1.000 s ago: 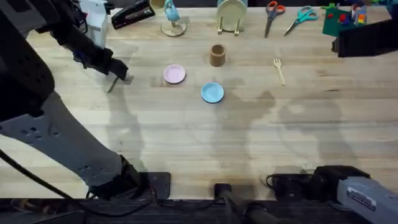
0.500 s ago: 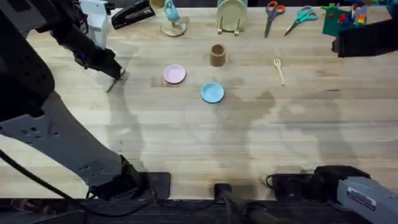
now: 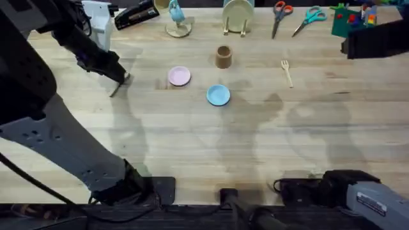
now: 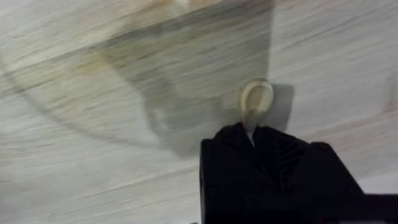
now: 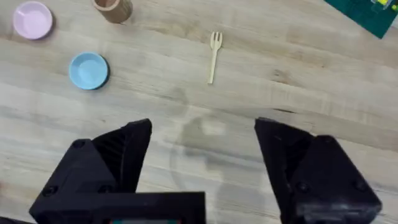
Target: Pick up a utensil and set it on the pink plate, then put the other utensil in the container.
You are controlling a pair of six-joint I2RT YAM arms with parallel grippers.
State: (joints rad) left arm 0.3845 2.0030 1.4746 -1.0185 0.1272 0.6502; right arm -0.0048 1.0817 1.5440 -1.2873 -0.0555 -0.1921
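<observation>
My left gripper (image 3: pixel 120 77) is at the far left of the table, shut on the thin handle of the wooden spoon (image 3: pixel 114 89). In the left wrist view the spoon's rounded bowl (image 4: pixel 256 99) sticks out beyond the closed black fingers (image 4: pixel 252 134), just over the wood. The pink plate (image 3: pixel 179 76) lies to the right of it, with the brown container (image 3: pixel 223 57) farther right. The wooden fork (image 3: pixel 287 71) lies flat on the table's right side. My right gripper (image 5: pixel 202 127) hangs open high above the table, with the fork (image 5: pixel 214 55), pink plate (image 5: pixel 32 19) and container (image 5: pixel 113 9) in its camera's view.
A light blue plate (image 3: pixel 218 95) sits just in front of the container. Along the back edge stand a black stapler (image 3: pixel 136 15), a mug stand (image 3: pixel 177 19), a pale plate in a rack (image 3: pixel 238 14), two scissors (image 3: pixel 280 16) and a green toy (image 3: pixel 354 18).
My left gripper has closed on the spoon and barely moved. The fork, plates and container have not moved.
</observation>
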